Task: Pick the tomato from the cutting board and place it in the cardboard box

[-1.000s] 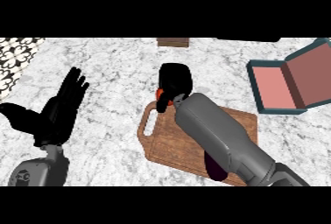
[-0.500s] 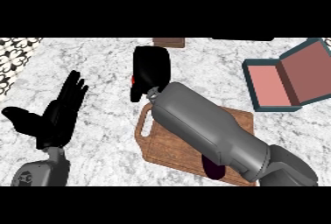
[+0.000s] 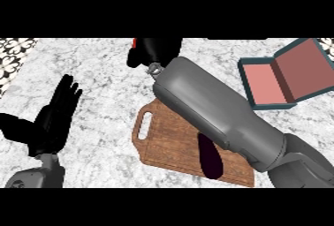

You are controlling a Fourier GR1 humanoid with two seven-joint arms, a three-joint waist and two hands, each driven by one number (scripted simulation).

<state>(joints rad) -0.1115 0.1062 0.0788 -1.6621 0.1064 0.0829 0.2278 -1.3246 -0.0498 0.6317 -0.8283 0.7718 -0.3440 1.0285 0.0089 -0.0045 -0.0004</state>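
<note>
No labels legible — right robot hand (image 3: 154,49) curled round tomato (image 3: 135,43).

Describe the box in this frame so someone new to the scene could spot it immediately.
Start at the wooden cutting board in the middle of the marble counter, then look up and right toward the edge. The box lies there open, teal outside and pinkish-red inside, unlike anything nearby.

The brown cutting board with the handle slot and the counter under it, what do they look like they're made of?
The brown cutting board with the handle slot looks like wood with a matte finish: streaky grain runs across its reddish-brown face. The counter looks like polished stone, perhaps marble: white with grey veining. Whether it is real stone or a laminate cannot be told.
</note>
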